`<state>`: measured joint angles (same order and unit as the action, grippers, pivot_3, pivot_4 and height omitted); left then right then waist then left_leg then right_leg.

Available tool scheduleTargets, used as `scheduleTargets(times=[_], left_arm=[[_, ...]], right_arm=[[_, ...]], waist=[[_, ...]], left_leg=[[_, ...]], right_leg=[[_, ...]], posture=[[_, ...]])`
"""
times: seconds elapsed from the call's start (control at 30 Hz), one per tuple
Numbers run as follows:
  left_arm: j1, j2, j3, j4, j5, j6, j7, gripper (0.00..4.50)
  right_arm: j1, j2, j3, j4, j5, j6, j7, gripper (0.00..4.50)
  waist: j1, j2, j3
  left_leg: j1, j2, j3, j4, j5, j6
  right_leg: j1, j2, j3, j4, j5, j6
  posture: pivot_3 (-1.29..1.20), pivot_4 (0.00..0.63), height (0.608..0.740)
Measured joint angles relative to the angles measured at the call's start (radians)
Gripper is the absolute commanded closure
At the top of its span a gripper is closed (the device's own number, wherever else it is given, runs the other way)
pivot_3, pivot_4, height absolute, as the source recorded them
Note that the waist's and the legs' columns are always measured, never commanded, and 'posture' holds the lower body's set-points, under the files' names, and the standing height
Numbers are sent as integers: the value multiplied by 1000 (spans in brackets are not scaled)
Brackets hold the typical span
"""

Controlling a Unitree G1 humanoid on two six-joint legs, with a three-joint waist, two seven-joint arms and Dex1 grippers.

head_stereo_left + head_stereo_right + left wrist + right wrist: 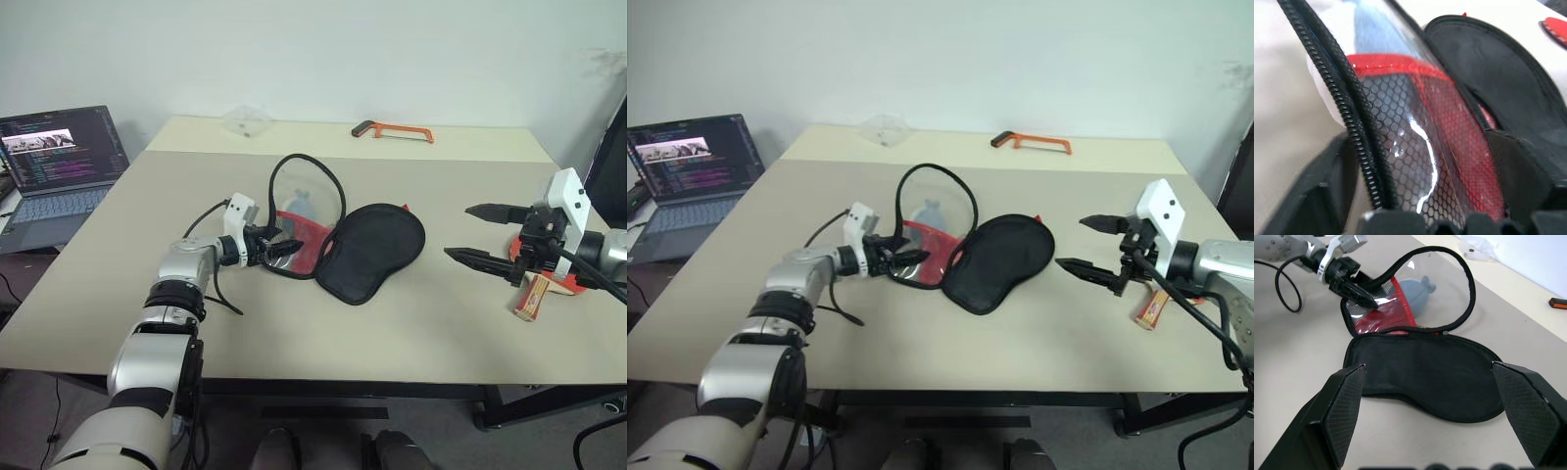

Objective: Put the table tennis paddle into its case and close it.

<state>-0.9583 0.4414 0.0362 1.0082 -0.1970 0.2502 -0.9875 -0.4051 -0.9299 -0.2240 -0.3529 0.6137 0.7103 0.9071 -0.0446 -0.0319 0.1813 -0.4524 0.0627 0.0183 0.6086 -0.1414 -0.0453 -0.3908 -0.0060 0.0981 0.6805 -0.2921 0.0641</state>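
Risk sits with your left gripper (279, 248): its fingers straddle the case (367, 250)'s clear flap, not visibly clamped, so it may slip. Your right gripper (480, 235) hangs wide open, empty, above the table tennis paddle (537, 289).

The case (370, 250) lies open at the middle of the table (294, 333), its clear flap (304, 211) standing up just left of the flat half. The left gripper (282, 249) is at the flap's lower edge. The paddle (539, 289) lies at the right edge, beneath the right gripper (470, 235). A hacksaw (392, 130) lies at upper centre, a laptop (59, 171) at far left.
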Motion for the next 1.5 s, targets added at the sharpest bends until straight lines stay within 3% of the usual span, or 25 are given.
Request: scheduleTargets(times=[0.3,0.6,0.87,1.1,1.5], left_arm=[[22,-100,55,-120,-25,11,137,4463],[96,-286,83,-376,-46,100,400,4463],[104,-445,60,-425,-29,126,623,4463],[83,-473,89,-379,-32,122,736,4463],[-26,-519,177,-264,-117,182,754,4463]], right_arm=[[3,0,-18,-19,4,8,-35,0],[-1,0,-17,-18,4,9,-39,0],[-10,0,8,-9,-1,7,-34,0],[-10,0,12,6,-3,4,-34,0],[-24,14,48,20,-10,-4,-34,0]], waist=[[4,0,0],[11,0,0],[12,0,0],[11,0,0],[13,0,0]], left_leg=[[0,0,-2,0,0,0],[0,-1,-2,0,0,0],[0,-2,-3,1,0,0],[1,-2,-5,0,0,0],[0,-3,-5,0,0,0]], right_leg=[[1,0,-1,0,0,0],[2,0,-1,0,0,1],[2,0,-1,-1,0,2],[2,1,-1,0,0,2],[2,1,-1,-1,-1,5]], posture=[[0,150,740],[0,150,740],[0,150,740],[0,150,740],[0,150,740]])
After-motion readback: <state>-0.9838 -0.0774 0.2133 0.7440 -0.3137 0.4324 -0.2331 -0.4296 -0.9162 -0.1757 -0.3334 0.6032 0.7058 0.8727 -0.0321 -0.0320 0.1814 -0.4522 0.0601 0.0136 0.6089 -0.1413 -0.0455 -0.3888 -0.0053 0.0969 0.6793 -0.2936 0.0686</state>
